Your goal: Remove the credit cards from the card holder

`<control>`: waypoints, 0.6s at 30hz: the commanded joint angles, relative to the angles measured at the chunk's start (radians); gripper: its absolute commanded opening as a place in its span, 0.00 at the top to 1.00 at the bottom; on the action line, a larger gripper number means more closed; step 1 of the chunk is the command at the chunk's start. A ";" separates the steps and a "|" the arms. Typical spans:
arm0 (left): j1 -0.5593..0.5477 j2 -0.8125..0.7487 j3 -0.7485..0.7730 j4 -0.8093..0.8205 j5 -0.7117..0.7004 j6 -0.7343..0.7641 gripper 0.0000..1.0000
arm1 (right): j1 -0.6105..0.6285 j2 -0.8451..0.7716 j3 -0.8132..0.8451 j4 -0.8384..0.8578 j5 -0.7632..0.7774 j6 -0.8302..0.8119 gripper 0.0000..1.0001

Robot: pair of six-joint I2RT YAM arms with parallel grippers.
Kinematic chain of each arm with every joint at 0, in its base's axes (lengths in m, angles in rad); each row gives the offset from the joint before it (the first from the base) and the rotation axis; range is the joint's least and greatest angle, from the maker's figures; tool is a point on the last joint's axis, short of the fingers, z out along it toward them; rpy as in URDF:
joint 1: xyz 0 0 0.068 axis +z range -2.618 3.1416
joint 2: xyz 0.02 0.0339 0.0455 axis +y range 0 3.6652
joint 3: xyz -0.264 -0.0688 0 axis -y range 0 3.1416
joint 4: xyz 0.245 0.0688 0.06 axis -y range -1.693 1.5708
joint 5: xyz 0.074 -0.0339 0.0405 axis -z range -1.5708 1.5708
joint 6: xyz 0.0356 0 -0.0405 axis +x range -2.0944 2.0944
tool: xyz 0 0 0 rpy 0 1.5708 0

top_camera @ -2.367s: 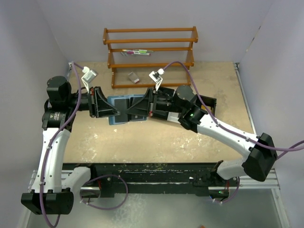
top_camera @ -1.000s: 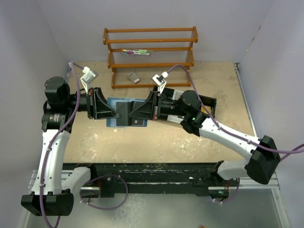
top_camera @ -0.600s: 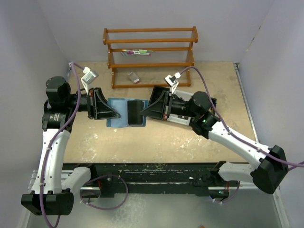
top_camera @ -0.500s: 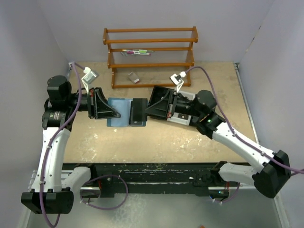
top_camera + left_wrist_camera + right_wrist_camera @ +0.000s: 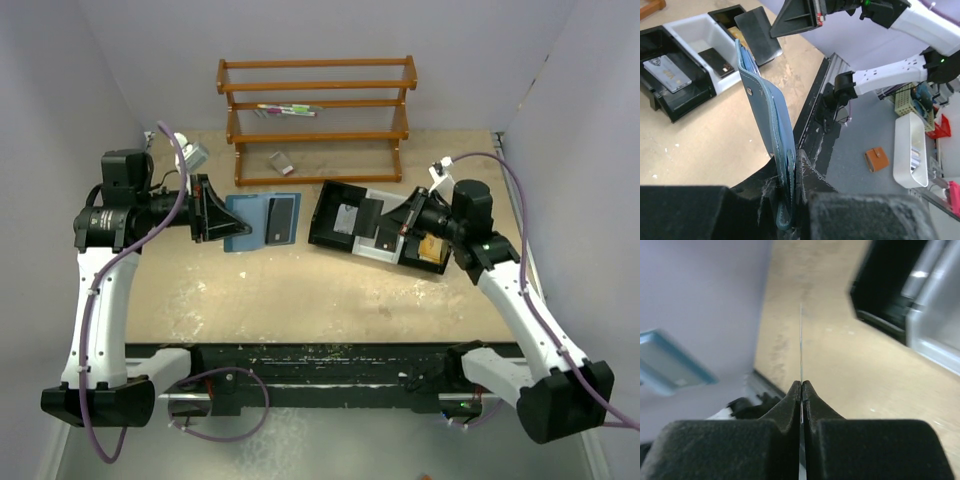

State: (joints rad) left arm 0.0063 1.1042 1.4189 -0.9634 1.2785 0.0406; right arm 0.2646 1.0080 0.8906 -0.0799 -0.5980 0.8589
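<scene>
- Left gripper (image 5: 238,226): jaws pressed on the left edge of the holder (image 5: 255,220), which is held open, off the table (image 5: 300,290), left of the tray (image 5: 325,232).
- Second card (image 5: 283,218): dark, sits against the holder's right half.
- Right gripper (image 5: 801,387): fingers pinched flat on a thin dark card (image 5: 372,212), held over the tray's middle, well apart from the holder.
- Tray: a grey card (image 5: 347,218) lies in the left black compartment. A dark card (image 5: 717,59) lies in the white middle one. An orange-brown item (image 5: 432,248) lies at the right end.
- Rack (image 5: 318,120): stands at the far edge, behind the holder and tray.
</scene>
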 commanded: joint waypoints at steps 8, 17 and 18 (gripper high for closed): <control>0.005 -0.045 0.042 -0.111 -0.011 0.152 0.94 | -0.061 0.263 0.093 -0.212 0.386 -0.215 1.00; 0.005 -0.064 0.067 -0.117 -0.005 0.144 0.94 | -0.059 0.533 0.225 -0.176 0.485 -0.296 1.00; 0.005 -0.064 0.070 -0.119 -0.005 0.143 0.94 | -0.059 0.548 0.233 -0.175 0.489 -0.297 1.00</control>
State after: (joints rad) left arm 0.0063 1.0649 1.4387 -1.0878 1.2411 0.1551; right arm 0.2070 1.5120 1.0443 -0.2893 -0.1837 0.6094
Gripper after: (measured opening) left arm 0.143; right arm 0.004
